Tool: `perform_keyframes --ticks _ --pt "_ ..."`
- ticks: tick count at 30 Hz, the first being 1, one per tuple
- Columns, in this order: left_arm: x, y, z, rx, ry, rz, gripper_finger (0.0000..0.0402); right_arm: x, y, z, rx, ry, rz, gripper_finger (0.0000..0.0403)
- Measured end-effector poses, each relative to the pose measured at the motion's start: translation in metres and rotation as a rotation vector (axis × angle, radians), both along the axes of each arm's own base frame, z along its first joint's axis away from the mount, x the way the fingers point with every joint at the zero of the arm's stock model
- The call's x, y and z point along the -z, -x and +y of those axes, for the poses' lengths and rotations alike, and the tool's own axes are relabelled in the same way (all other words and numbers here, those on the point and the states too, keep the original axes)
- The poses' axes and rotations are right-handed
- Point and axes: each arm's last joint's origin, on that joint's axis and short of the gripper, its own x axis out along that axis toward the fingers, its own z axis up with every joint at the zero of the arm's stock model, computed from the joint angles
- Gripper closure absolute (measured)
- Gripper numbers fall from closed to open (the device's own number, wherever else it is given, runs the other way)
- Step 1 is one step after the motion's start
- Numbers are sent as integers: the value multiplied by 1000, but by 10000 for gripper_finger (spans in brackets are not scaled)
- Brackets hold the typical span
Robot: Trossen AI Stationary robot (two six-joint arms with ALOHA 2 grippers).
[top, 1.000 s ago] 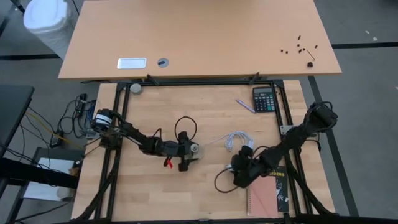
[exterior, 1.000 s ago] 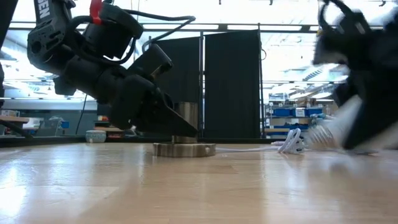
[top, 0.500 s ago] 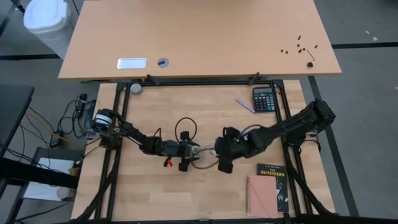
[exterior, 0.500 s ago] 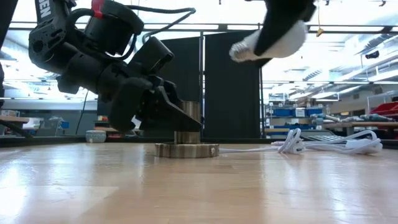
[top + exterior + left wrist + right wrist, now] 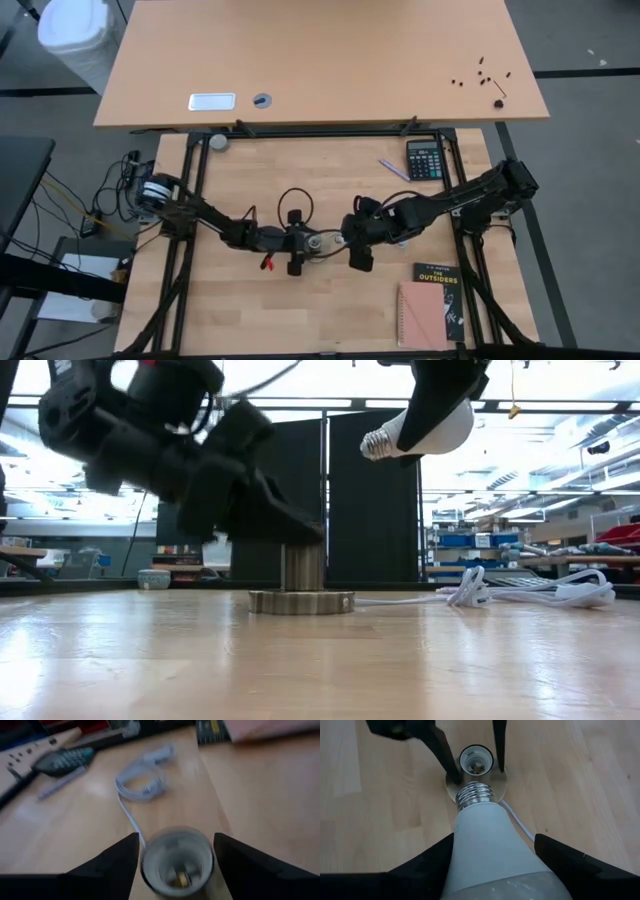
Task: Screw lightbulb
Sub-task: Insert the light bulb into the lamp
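The lightbulb (image 5: pixel 492 840), white with a grey screw base, is held in my right gripper (image 5: pixel 495 837) above the table and just right of the socket. In the low view the lightbulb (image 5: pixel 432 428) hangs higher than the socket, its screw base toward it. The silvery socket (image 5: pixel 177 865), an upright neck on a round disc (image 5: pixel 300 601), stands on the table on that disc. My left gripper (image 5: pixel 176 839) is part open around the top of the neck. In the high view my left gripper (image 5: pixel 308 242) and my right gripper (image 5: pixel 350 240) meet at the table's middle. My left gripper holds its two fingers apart at the top of the socket's upright neck (image 5: pixel 150 870), one on each side. The fingers come from the table's left, slanting down. The socket stands upright with its disc on the table. My right gripper pinches the lightbulb's white glass body (image 5: pixel 465 855) at its wide part between its two fingers. The fingers come from the table's right and lie along the bulb. The bulb is lifted clear and tilted, its screw base (image 5: pixel 475 795) pointing toward the socket's open top (image 5: pixel 476 762).
The socket's white cord runs to a coil (image 5: pixel 380 225) right of the grippers. A calculator (image 5: pixel 425 160) and a pen (image 5: pixel 393 168) lie at the far right. A book (image 5: pixel 440 285) and a pink notebook (image 5: pixel 420 318) lie at the near right.
My right gripper has carried the lightbulb up off the table at the near right and toward the table's left, to just beside the socket. The bulb is now lifted clear, with its screw base toward the socket. My left gripper has shifted slightly at the socket.
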Motion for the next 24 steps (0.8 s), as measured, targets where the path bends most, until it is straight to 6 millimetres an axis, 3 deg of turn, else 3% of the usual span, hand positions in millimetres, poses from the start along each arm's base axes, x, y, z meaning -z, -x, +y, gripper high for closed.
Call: perform_keyframes --ticks 4,8,16,24 --pt "-17 8 -3 13 -1 28 128 0 0 -1 -4 2 2 140" --pt "-22 20 -2 -2 14 148 127 0 0 -1 -21 6 5 143" --pt "-13 29 1 -78 45 265 137 0 -2 -6 -26 18 3 141" --pt "-6 27 0 -89 124 278 187 -1 -4 -9 -32 26 -9 141"
